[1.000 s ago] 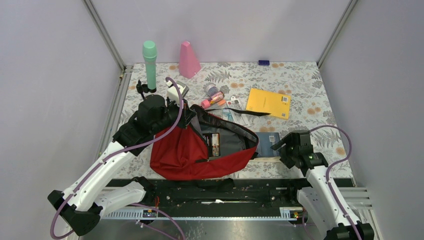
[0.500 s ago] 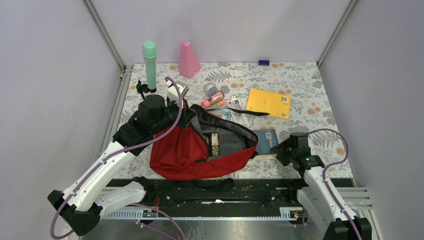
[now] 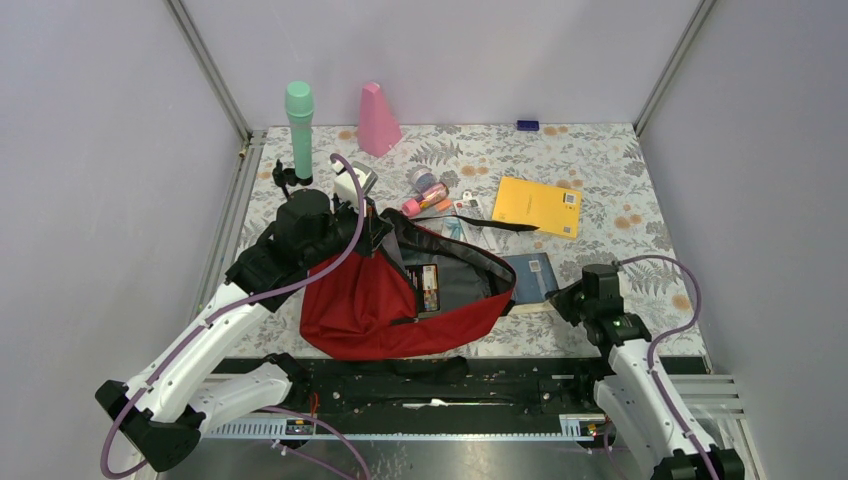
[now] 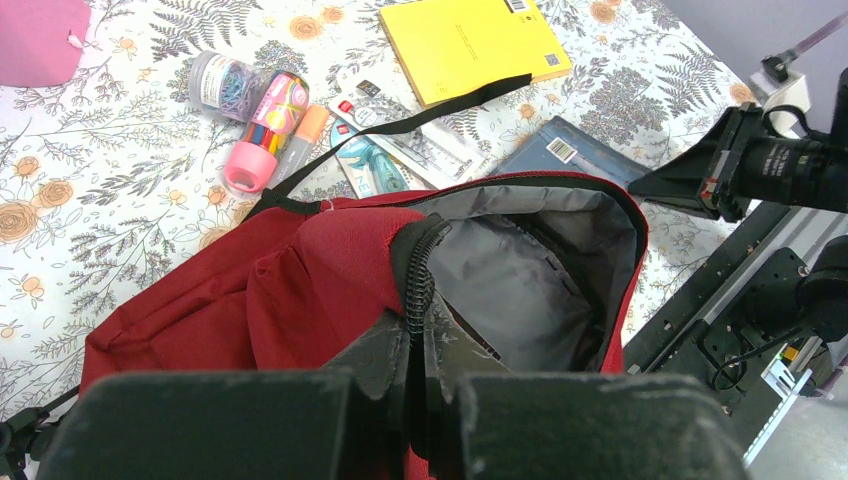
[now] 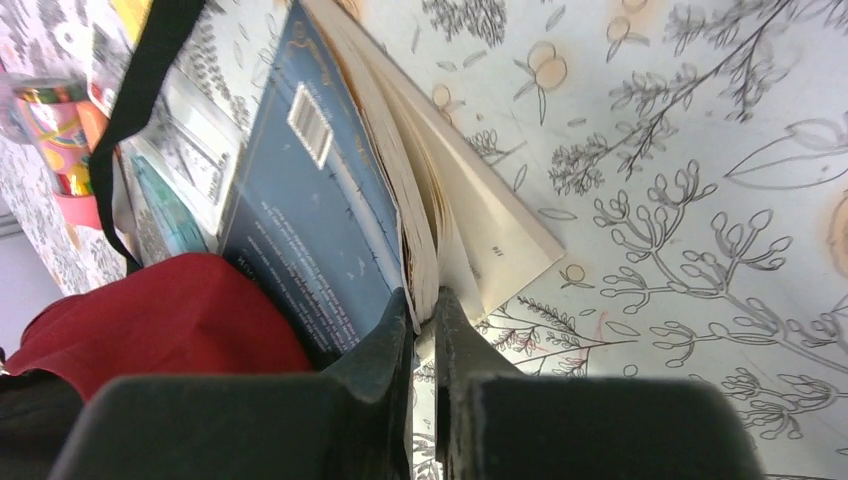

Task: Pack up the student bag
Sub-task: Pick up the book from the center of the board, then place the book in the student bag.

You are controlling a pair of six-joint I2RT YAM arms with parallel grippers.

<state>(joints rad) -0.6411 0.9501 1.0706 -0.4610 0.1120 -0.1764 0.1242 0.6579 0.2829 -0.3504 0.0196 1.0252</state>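
Bag point(image 3: 360, 300) lies on the table point(image 3: 620, 180) near the front edge, between the arms, with its mouth open toward the right. Left gripper point(image 4: 418, 365) is pressed together on the zipper rim and holds the mouth up. One flat dark item point(image 3: 431, 287) with a coloured label looks to be inside already.

Right gripper point(image 5: 421, 305) is pinching the near corner of the blue book point(image 5: 300, 210), which lies just beside the bag's mouth. It seems to have only part of the page block and the pages fan apart, so the book may flop when lifted.

Progress looks early: the book is not in yet.

Outside the bag:
- yellow notebook point(image 3: 537, 206)
- pink pen tube point(image 4: 265, 125)
- jar of clips point(image 4: 217, 80)
- teal packet point(image 4: 365, 160)
- green bottle point(image 3: 299, 130) and pink cone point(image 3: 377, 118) at the back

In the way: the black strap point(image 4: 420, 115) runs from the bag across the packets to the notebook.
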